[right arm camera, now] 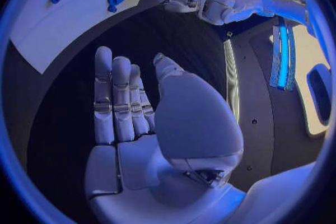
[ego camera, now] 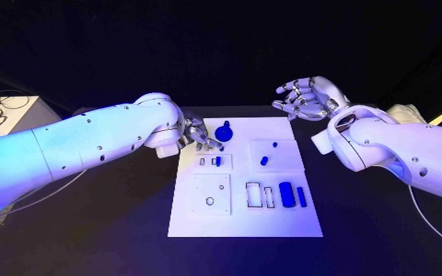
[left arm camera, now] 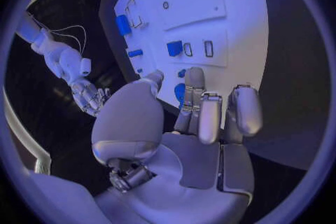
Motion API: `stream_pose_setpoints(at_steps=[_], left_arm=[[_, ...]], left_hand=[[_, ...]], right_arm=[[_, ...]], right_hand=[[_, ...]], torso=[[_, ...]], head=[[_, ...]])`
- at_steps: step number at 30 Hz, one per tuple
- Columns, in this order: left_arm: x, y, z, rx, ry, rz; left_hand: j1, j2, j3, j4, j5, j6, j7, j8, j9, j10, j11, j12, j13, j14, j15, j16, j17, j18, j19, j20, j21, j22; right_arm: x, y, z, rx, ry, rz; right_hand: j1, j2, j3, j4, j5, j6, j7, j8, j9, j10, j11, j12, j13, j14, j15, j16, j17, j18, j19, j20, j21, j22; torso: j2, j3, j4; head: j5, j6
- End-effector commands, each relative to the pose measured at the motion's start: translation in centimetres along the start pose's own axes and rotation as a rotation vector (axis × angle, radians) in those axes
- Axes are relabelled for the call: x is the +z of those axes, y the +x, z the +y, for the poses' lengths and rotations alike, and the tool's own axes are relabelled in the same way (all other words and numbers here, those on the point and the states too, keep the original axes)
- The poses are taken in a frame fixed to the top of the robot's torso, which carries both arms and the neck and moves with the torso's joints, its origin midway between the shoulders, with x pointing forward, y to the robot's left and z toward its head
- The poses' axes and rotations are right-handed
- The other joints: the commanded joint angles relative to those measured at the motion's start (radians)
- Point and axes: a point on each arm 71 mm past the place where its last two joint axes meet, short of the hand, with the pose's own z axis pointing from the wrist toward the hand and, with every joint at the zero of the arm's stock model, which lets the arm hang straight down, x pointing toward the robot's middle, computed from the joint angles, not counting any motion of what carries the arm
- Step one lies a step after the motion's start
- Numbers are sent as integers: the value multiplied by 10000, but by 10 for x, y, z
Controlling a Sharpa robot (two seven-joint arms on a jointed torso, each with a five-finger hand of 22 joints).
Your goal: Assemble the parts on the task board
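Blue round part (ego camera: 224, 132) — just beside left hand (ego camera: 195, 133), apart

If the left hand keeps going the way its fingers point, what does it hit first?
Probably the round blue part at the far end of the white board. The left hand has its fingertips right beside it; whether they already touch is unclear.

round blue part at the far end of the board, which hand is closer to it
Left. The left hand sits at the board's edge right beside the round blue part; the right hand hangs open off the board's far right corner.
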Motion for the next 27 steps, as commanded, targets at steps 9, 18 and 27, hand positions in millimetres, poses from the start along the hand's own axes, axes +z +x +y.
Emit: stream_pose_setpoints(at_steps=[9, 18, 27], left_arm=[[9, 8, -10, 883, -635, 935], [12, 13, -15, 893, -533, 1213], [16, 19, -18, 892, -442, 1516]], left_hand=[[-189, 136, -138, -2, -7, -78, -1, 164, 209, -109, -21, 5, -37, 113, -67, 23, 720, -53, -38, -3, -15, 62], [-5, 216, -127, -31, 16, -166, -10, 197, 358, -133, -30, -52, -95, 134, -75, 50, 770, -53, -43, -9, -14, 70], [213, 294, -74, -31, 34, -230, -8, 208, 482, -130, -30, -83, -139, 134, -74, 55, 785, -57, -38, -10, -7, 96]], right_arm=[[5, -8, -2, 1215, -95, -973], [7, -8, -3, 1330, 97, -1026], [8, -6, -4, 1383, 234, -954]], right_hand=[[234, -264, 865, -84, 450, -422, 404, 346, -141, -342, 402, -2206, -3526, -1086, 625, -3381, -1752, 50, -615, 652, -2499, -2733], [163, -340, 905, -89, 546, -532, 450, 401, -198, -353, 445, -2251, -4002, -1043, 672, -3677, -1948, 45, -520, 689, -2720, -3160], [152, -341, 920, -100, 553, -570, 467, 426, -218, -381, 464, -2258, -4163, -1054, 694, -3783, -2012, 44, -513, 709, -2803, -3315]], torso=[[10, -7, -10], [16, -7, -10], [27, -7, -13]], head=[[27, -52], [2, -35], [6, -88]])
